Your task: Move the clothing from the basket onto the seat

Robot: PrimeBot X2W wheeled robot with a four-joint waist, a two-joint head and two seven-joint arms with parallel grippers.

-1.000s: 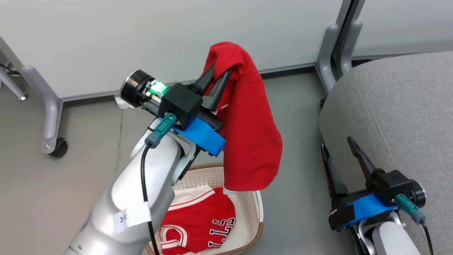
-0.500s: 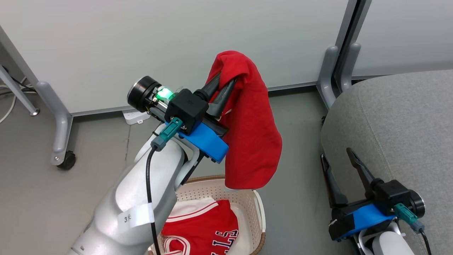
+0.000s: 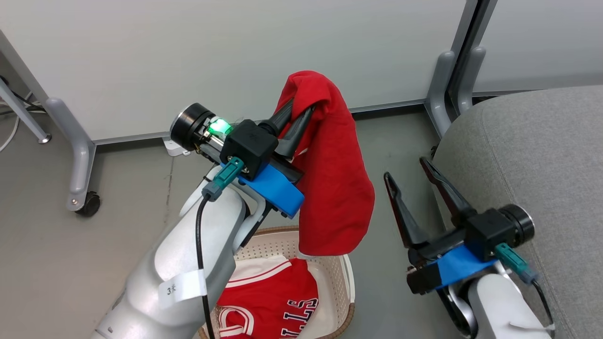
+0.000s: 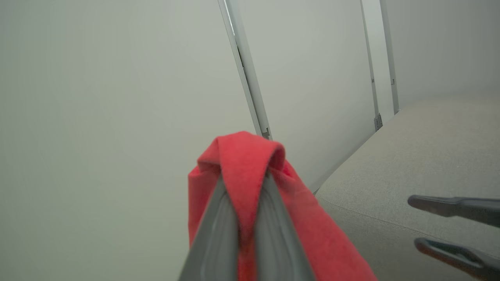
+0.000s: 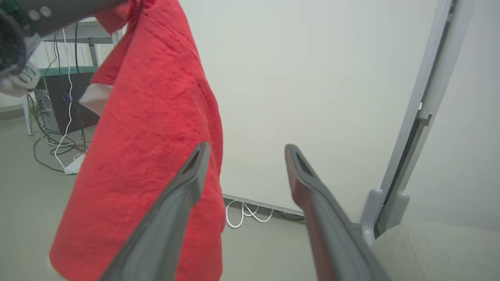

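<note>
Right hand (image 3: 405, 167) now nearer hanging red garment (image 3: 330, 179)

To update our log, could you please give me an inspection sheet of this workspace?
Surface: grey seat at the right; grey floor under the basket.
Job's things: plain red garment hangs from the left gripper above the basket; red jersey lies in the basket.
Clutter: white power strip on the floor.
Grippers: left gripper shut on the garment; right gripper open, empty, beside the seat.
Cables: black cable along the left forearm; white cable looped at the wall's foot.
Surroundings: white partition wall; grey wheeled leg.
</note>
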